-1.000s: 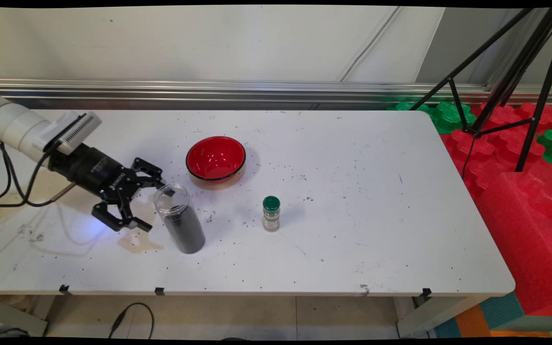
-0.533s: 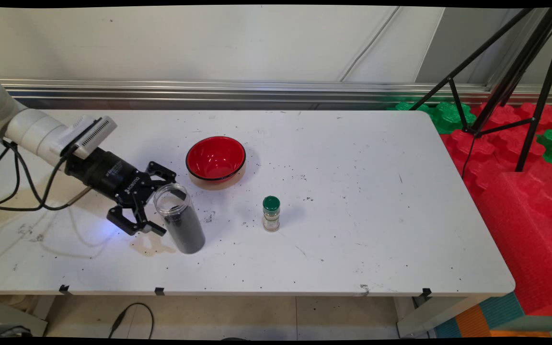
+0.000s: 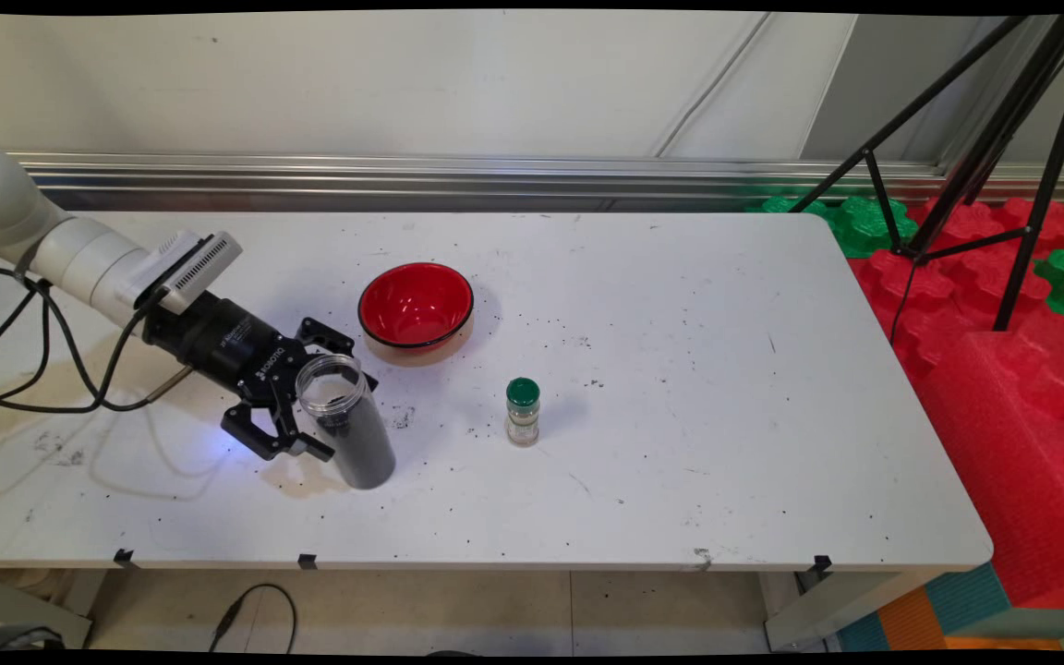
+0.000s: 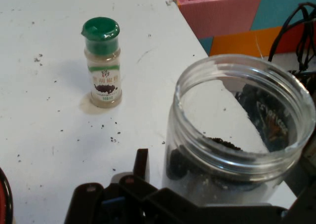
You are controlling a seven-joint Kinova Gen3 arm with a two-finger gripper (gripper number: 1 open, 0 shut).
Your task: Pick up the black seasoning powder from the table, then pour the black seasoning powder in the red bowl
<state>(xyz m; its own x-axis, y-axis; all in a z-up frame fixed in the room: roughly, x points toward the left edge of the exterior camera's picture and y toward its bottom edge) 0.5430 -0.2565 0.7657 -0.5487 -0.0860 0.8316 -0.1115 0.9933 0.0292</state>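
main: high, near side, facing wall | hand: close — shared: jar (image 3: 345, 420) (image 4: 237, 130)

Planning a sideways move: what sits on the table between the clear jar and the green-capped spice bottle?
Only bare table with scattered dark specks lies between the clear jar and the spice bottle; both views show it.

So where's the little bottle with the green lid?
In the main view the little bottle stands upright near the table's middle, right of the clear jar and in front of the red bowl, touching neither.
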